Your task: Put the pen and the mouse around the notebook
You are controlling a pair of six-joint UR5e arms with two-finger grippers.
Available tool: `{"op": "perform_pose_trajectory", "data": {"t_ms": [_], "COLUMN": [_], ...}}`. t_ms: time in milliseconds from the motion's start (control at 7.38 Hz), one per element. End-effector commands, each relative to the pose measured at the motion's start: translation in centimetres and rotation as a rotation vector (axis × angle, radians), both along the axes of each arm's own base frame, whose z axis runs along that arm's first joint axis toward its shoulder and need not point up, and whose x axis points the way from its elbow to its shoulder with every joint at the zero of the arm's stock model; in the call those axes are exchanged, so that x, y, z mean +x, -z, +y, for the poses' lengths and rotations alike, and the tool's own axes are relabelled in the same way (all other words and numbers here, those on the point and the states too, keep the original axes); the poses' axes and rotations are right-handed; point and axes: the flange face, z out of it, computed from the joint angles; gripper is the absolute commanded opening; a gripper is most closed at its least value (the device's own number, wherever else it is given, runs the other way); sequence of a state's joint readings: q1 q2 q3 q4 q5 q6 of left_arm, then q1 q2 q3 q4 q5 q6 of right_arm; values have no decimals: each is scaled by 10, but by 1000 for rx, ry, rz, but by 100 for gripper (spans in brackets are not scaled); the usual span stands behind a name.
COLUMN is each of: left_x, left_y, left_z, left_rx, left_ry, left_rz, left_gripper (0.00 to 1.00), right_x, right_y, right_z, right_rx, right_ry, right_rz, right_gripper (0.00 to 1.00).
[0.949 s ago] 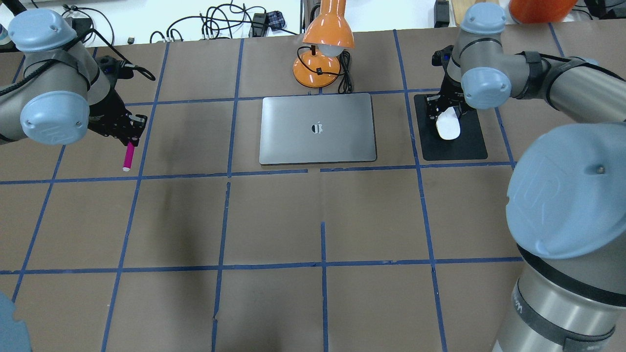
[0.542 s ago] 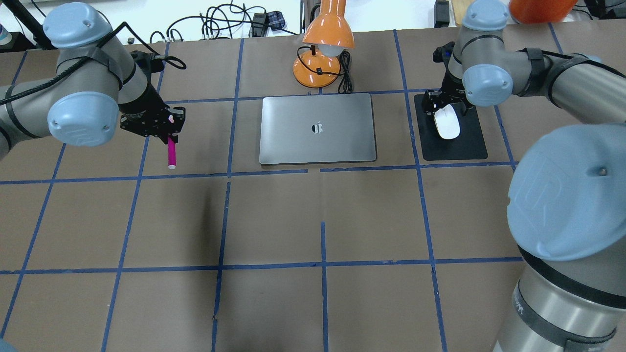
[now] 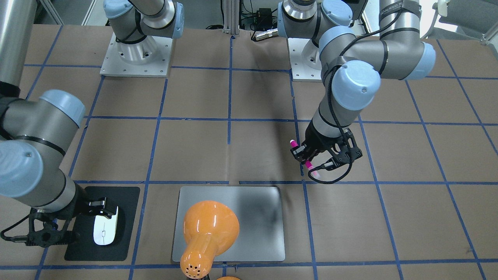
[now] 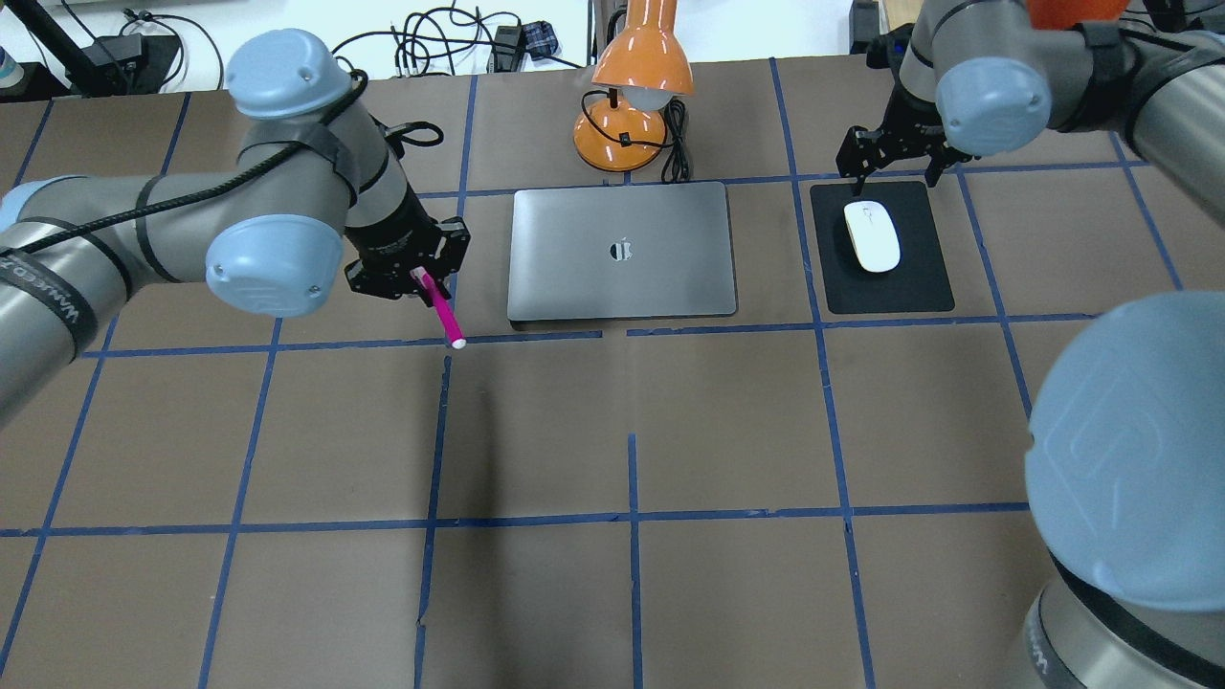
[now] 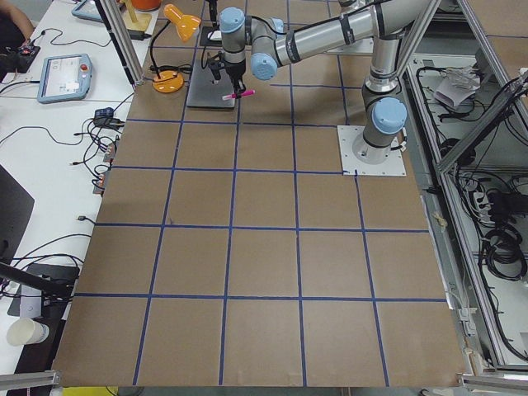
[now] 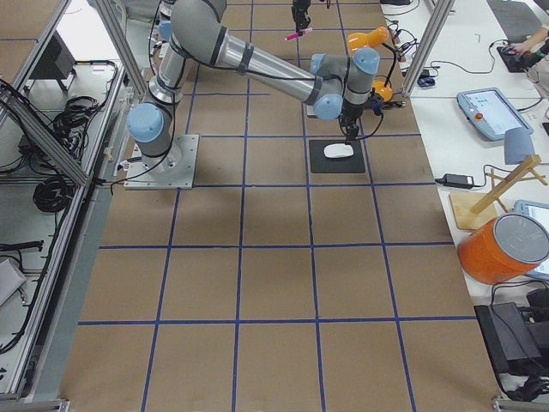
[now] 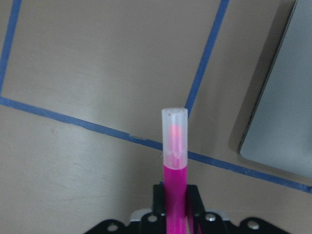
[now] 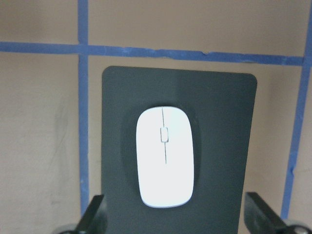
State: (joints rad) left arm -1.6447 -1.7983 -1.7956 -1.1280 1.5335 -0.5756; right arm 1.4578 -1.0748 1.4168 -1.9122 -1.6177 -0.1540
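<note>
1. Two sets of jaws, both mine: my left jaws are clamped on the pink pen, whose pale cap end sticks out over a blue tape line.
2. The pen hangs tilted just beside the notebook, off its near left corner.
3. My right jaws stand wide open straight above the mouse on a black mat, clear of it.
4. The mouse lies on that mat on the surface, to the notebook's right.
</note>
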Motion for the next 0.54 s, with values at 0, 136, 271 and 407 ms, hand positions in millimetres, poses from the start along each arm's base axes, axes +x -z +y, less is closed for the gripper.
{"op": "perform_pose_trajectory", "data": {"t_ms": [0,136,271,407], "left_x": [-59,-75,-89,-99], "left_y": [16,24,31,42], "left_z": [23,33,43,51], "left_rx": [36,63,106,133], "left_ry": [-192,-285,-385,-396], "left_rz": [-9,6,39,27], "left_gripper": [0,0,0,0], "right_x": [28,57,76,79], "right_y": [-122,-155,-169,-179], "right_z": [61,95,115,129], "right_rx": [13,8,6,0], "right_ry": [26,38,20,6], "right_rz": [-12,-10,-11,-46], "right_gripper": [100,100,100,100]}}
